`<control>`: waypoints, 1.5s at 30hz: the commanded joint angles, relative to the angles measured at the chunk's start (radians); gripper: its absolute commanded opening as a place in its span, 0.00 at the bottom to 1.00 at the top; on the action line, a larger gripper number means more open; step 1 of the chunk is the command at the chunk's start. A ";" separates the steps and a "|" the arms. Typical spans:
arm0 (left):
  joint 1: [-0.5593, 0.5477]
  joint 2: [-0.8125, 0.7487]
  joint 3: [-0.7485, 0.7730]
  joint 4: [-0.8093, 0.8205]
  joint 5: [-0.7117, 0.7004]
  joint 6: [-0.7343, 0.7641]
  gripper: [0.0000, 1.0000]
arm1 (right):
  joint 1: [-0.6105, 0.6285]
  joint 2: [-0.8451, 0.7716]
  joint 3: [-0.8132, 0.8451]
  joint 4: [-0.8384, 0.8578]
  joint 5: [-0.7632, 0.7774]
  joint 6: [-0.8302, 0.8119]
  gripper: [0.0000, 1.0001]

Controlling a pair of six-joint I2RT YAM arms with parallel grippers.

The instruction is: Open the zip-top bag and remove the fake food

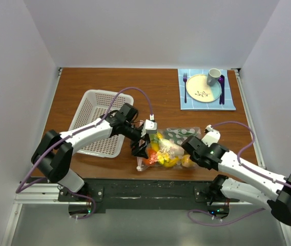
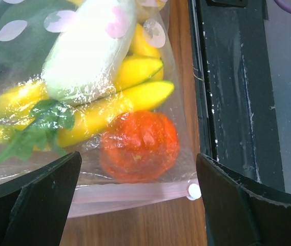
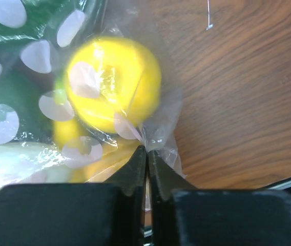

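On my left the basket (image 1: 97,123) sits on the table (image 1: 84,82). Just right of it my left gripper (image 2: 139,169) is released. Its jaws are spread wide over the zip end of the bag (image 1: 168,146), above the pink zip strip (image 2: 135,193), gripping nothing. The bag lies at the near table edge between both grippers, with the food (image 1: 161,151) inside: bananas (image 2: 115,105), an orange-red fruit (image 2: 139,146) and a white-green piece (image 2: 89,51). At its right end my right gripper (image 3: 146,156) is clenched on a fold of bag film beside the lemon (image 3: 113,82). Far right, at the back, stands the plate (image 1: 203,88).
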 commanded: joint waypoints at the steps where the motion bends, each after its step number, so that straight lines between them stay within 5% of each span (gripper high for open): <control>1: -0.003 -0.006 0.017 0.017 -0.031 0.008 1.00 | 0.003 -0.089 0.084 -0.056 0.149 0.019 0.00; 9: 0.049 -0.018 0.072 0.005 -0.043 -0.050 1.00 | 0.002 0.013 0.444 -0.123 0.212 -0.169 0.00; 18: 0.077 -0.054 0.022 -0.122 -0.092 0.049 1.00 | 0.003 0.127 0.612 -0.138 0.191 -0.234 0.00; 25: 0.070 -0.068 -0.077 -0.075 -0.117 0.055 1.00 | 0.003 0.216 0.820 -0.101 0.175 -0.346 0.00; 35: -0.056 -0.068 -0.176 0.126 -0.279 -0.073 1.00 | 0.002 0.306 0.847 -0.116 0.128 -0.363 0.00; 45: -0.050 0.064 -0.029 0.218 -0.433 -0.095 1.00 | 0.003 0.216 0.764 -0.172 0.160 -0.328 0.00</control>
